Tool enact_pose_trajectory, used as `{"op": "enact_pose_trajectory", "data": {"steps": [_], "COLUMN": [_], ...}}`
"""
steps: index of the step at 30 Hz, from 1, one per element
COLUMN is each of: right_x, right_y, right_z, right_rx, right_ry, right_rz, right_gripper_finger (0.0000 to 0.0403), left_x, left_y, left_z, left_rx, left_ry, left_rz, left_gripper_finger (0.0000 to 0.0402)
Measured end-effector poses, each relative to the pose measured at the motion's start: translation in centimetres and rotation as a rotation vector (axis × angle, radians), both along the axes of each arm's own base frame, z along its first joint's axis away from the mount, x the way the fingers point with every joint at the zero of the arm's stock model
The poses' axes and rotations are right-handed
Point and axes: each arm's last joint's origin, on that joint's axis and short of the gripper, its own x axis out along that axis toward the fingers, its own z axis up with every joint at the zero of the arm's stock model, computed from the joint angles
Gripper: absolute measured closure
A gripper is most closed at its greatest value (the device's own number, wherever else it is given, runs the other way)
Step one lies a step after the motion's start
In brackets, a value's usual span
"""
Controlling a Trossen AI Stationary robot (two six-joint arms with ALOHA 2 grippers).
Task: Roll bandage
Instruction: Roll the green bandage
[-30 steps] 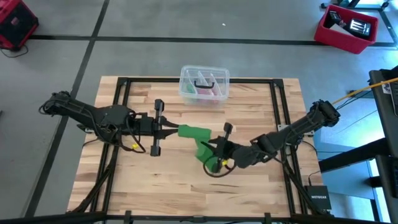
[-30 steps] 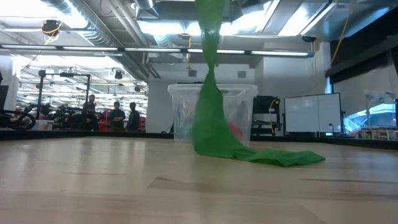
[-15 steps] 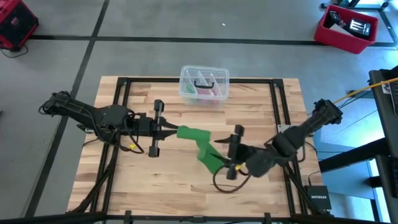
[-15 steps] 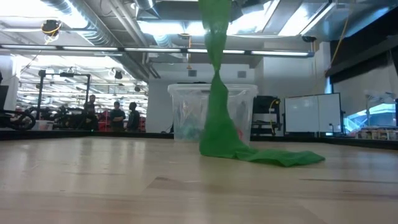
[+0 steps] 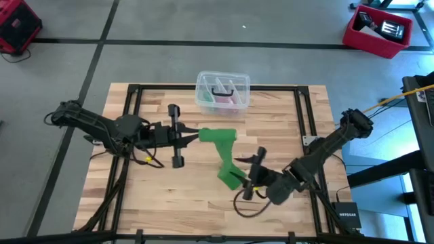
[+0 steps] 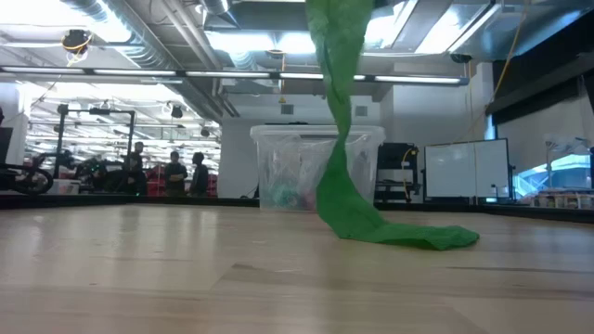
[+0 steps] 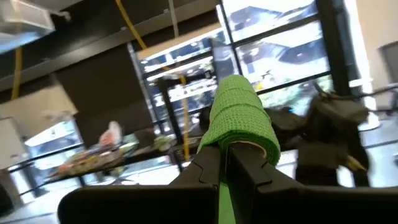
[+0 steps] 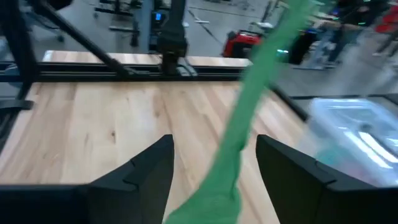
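One hand (image 5: 196, 136) pinching bandage (image 5: 222, 153) aloft

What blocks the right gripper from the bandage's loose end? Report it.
Nothing visible does. The right gripper stands open with the bandage strip running straight between its fingers; only bare table lies around it. The left gripper holds the rolled end aloft.

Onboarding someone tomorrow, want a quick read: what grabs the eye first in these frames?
The bright green bandage: its rolled end is clamped in the shut left gripper above mid-table, and the loose strip hangs down to a heap on the wood. The right gripper is open well above that heap, the strip running between its fingers untouched. Behind them, a clear plastic box stands at the table's far edge.
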Motion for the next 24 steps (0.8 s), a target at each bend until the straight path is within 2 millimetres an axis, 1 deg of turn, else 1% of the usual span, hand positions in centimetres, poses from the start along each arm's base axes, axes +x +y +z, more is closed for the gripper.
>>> {"op": "enact_pose_trajectory", "data": {"steps": [2, 6, 9, 12, 14, 16, 20, 24], "right_x": [0.3, -0.3, -1.0, -2.0, -2.5, -3.0, -3.9, -3.4], "right_y": [-0.4, -0.9, -1.4, -2.0, -2.4, -2.8, -3.5, -4.3], "right_z": [-0.4, 0.5, 1.5, 2.9, 3.6, 4.4, 5.7, 5.8], "right_rx": [-0.002, -0.023, -0.033, -0.018, -0.003, 0.004, 0.037, 0.053], "right_ry": [-0.008, -0.029, -0.053, -0.081, -0.102, -0.116, -0.153, -0.15], "right_rz": [0.014, -0.011, -0.042, -0.049, -0.05, -0.04, -0.028, -0.019], "right_gripper_finger": [0.0175, 0.0175, 0.0175, 0.0175, 0.0175, 0.0175, 0.0175, 0.0175], "left_x": [0.4, 0.4, -0.3, -1.2, -1.7, -2.0, -1.6, -0.9], "left_y": [-0.4, -1.2, -1.3, -1.2, -1.1, -1.1, -1.2, -1.3], "left_z": [0.7, 3.1, 5.6, 7.8, 8.8, 9.0, 8.2, 7.4], "left_rx": [0.038, 0.11, 0.148, 0.147, 0.138, 0.15, 0.151, 0.133], "left_ry": [0.004, 0.024, 0.01, -0.032, -0.048, -0.031, 0.036, 0.075], "left_rz": [0.026, 0.117, 0.192, 0.207, 0.202, 0.193, 0.16, 0.059], "left_gripper_finger": [0.04, 0.04, 0.04, 0.04, 0.04, 0.04, 0.04, 0.04]}}
